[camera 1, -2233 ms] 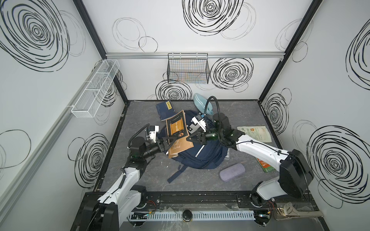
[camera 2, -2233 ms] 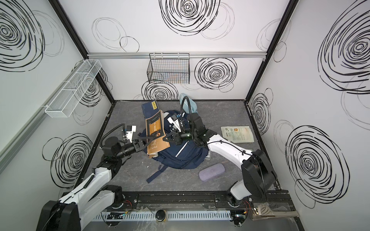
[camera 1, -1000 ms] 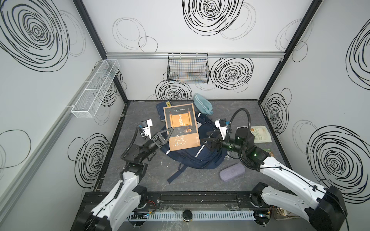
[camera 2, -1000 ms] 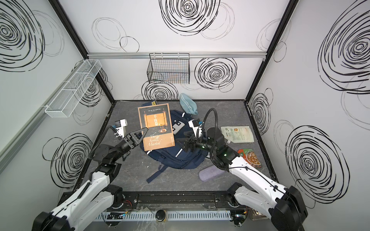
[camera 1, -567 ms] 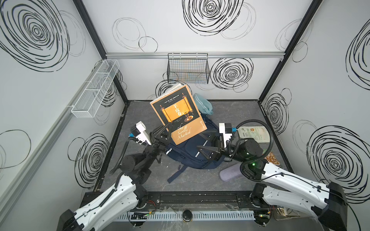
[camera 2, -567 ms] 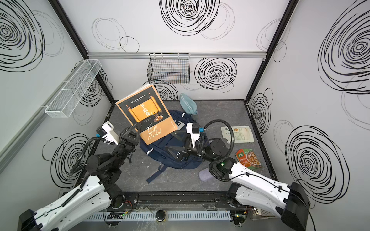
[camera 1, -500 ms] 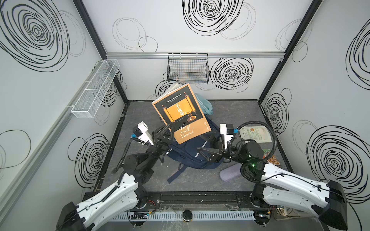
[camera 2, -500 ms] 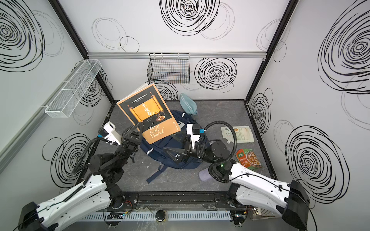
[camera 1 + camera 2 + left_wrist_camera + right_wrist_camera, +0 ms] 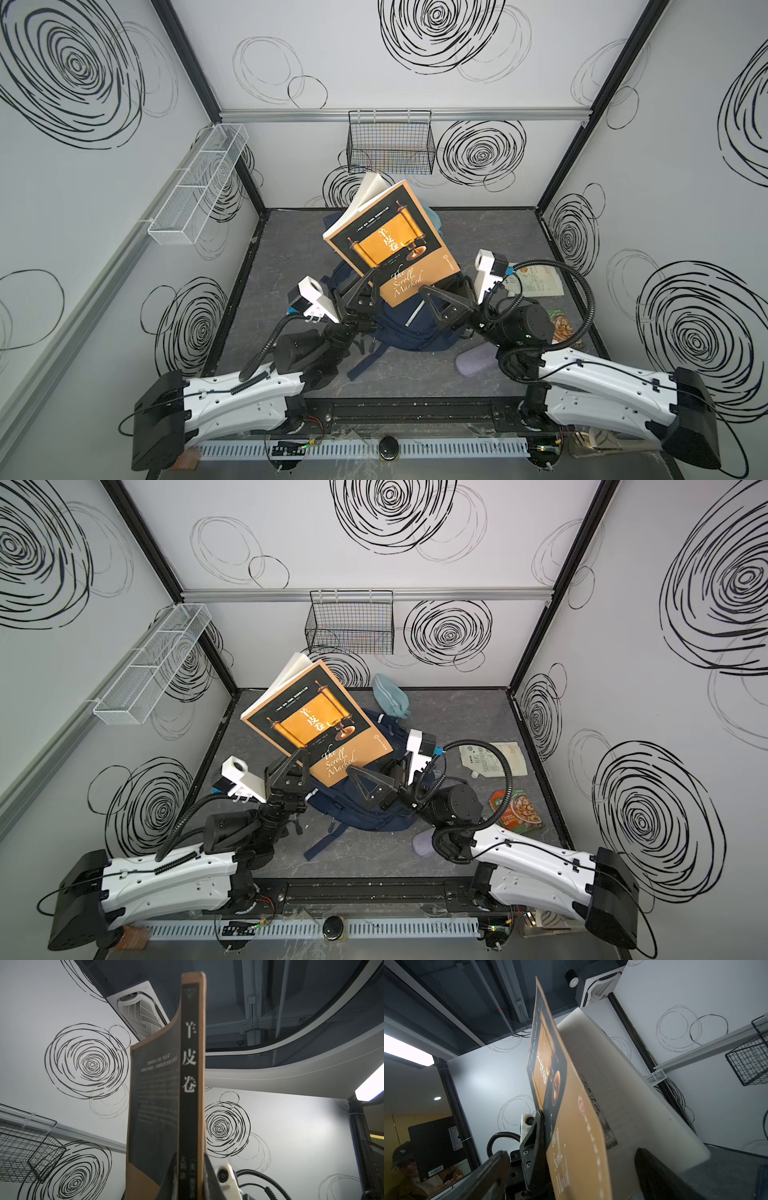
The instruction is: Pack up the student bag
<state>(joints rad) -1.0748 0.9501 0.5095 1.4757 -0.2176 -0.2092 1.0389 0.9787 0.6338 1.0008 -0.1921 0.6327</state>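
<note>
Left claw (image 9: 371, 277) clamped on the spine of a glossy orange-and-black paperback (image 9: 390, 241), "The Scroll Marked", held tilted above the navy fabric student bag (image 9: 409, 334) slumped on the grey stone-look counter (image 9: 291, 249). Right claw (image 9: 444, 289) gapes wide beside the cover.

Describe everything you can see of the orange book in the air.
The book is an orange-and-black paperback with a gold scroll picture and "The Scroll Marked". It stands tilted above the student bag, covers splayed, white pages showing. The left gripper pinches its lower spine end; the open right gripper straddles its bottom edge.
</note>
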